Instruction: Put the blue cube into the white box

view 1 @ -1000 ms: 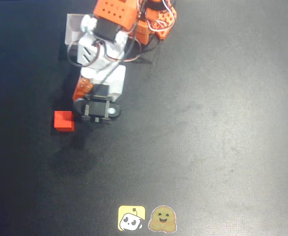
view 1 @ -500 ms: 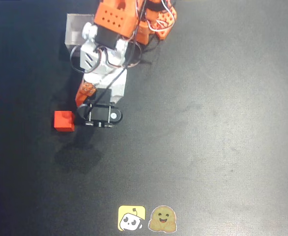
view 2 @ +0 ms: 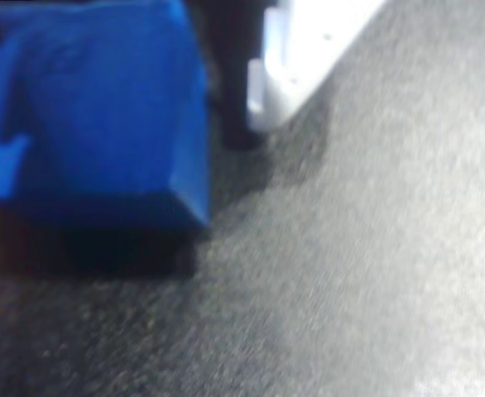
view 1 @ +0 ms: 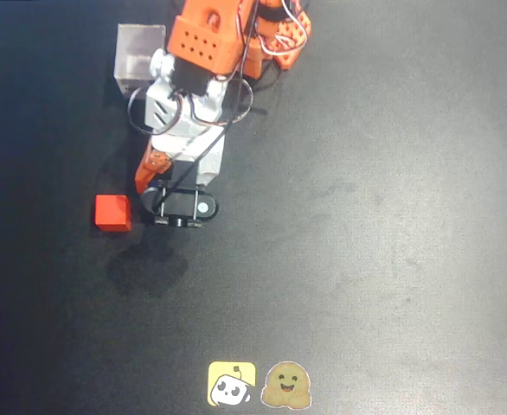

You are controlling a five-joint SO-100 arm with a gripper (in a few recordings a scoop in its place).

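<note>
In the wrist view the blue cube (view 2: 93, 116) looms large at the upper left, between my open fingers. The white finger (view 2: 309, 58) is on its right and an orange sliver shows at its left edge. A dark shadow lies on the mat below the cube. In the overhead view the gripper (view 1: 174, 203) hangs right of the red cube (view 1: 112, 213), and the wrist hides the blue cube. The white box (view 1: 139, 52) stands at the top left, partly behind the arm.
The orange arm base (view 1: 271, 30) sits at the top centre of the black mat (view 1: 375, 225). Two stickers (view 1: 258, 384) lie near the bottom edge. The arm's shadow (view 1: 145, 268) falls below the gripper.
The wrist has shifted slightly right and its shadow has drawn closer to it. More of the white box now shows. The red cube has not moved.
</note>
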